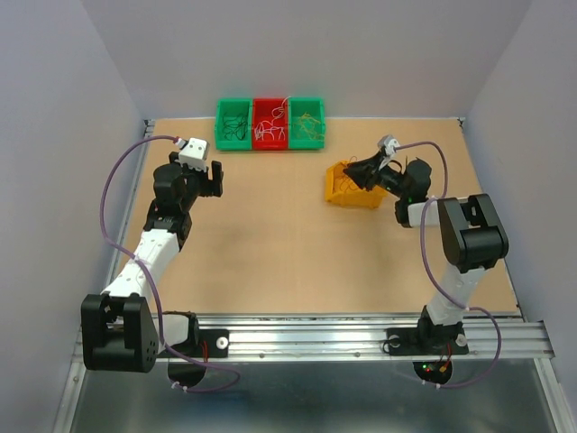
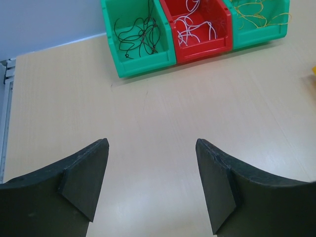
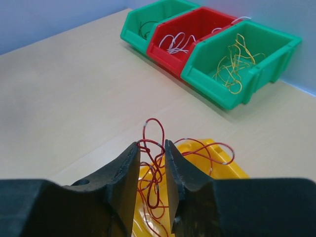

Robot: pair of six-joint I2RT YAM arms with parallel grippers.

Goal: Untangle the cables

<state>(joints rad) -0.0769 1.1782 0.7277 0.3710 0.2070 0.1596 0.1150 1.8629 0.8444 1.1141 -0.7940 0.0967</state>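
My right gripper point(image 3: 152, 148) is opening, letting go of a tangle of thin red cables point(image 3: 154, 129) just above a yellow bin point(image 3: 224, 165). More red loops hang down into that bin. In the top view the right gripper point(image 1: 355, 177) is over the yellow bin point(image 1: 343, 195) at the right of the table. My left gripper point(image 2: 152, 148) is open and empty above bare table; in the top view it point(image 1: 209, 177) is at the left.
Three bins stand in a row at the back: a green one point(image 2: 143, 66) with dark wires point(image 2: 140, 37), a red one point(image 2: 205, 49) with white wires point(image 2: 195, 30), and a green one point(image 3: 217, 84) with yellow wires point(image 3: 232, 64).
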